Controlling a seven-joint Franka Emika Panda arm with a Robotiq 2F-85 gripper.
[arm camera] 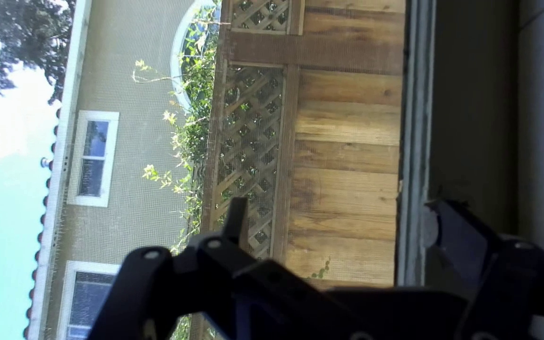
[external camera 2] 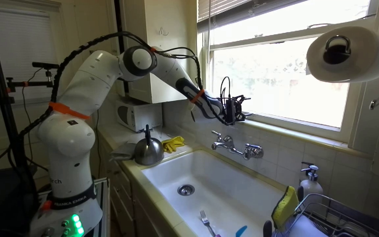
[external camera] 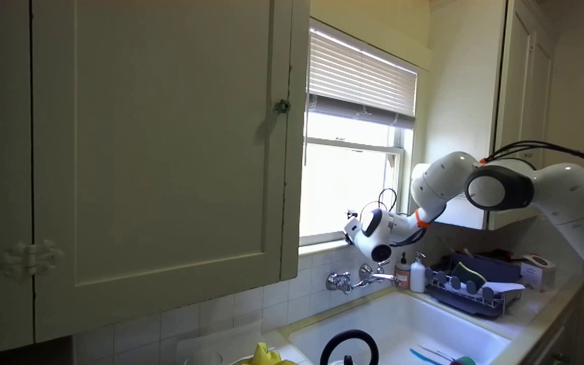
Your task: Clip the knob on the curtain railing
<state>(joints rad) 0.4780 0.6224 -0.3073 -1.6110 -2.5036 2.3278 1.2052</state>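
Curtain railing [external camera: 383, 116] is up high on the window [external camera 2: 291, 82], along the lower edge of the slatted blind [external camera: 363, 76], and it looks kinda greyish against all that light. Tool [arm camera: 337, 208] is well below it in both exterior views, so the two are well apart. It hangs by the lower part of the window, near the sill [external camera 2: 311, 137]; can't tell if it touches the glass. Fingers [arm camera: 236, 219] are spread wide in the wrist view with only the outdoors showing between them, so it's got hold of nothing.

Going outward from the window: faucet [external camera 2: 228, 142] right underneath, then the sink [external camera 2: 235, 174] with a fork [external camera 2: 205, 219] and a blue thing [external camera 2: 241, 231] lying in it. The bench [external camera 2: 158, 197] borders the sink. Past one end of the window you've got two pump bottles, white [external camera: 417, 276] and amber [external camera: 402, 271], then a dish rack [external camera: 459, 301] with a sponge [external camera: 468, 276] leaning on it. Past the opposite end there's a metal kettle [external camera 2: 149, 153], yellow gloves [external camera 2: 173, 144] just beside it, and a white appliance [external camera 2: 143, 113] under a cabinet [external camera 2: 173, 72]. Arm [external camera 2: 166, 70] reaches toward the window from a base [external camera 2: 67, 197] standing well back from it.

Farthest off, through the window, it's a wood fence [arm camera: 347, 179], then a house [arm camera: 140, 132] and sky [arm camera: 3, 203], all tipped sideways in the wrist view.
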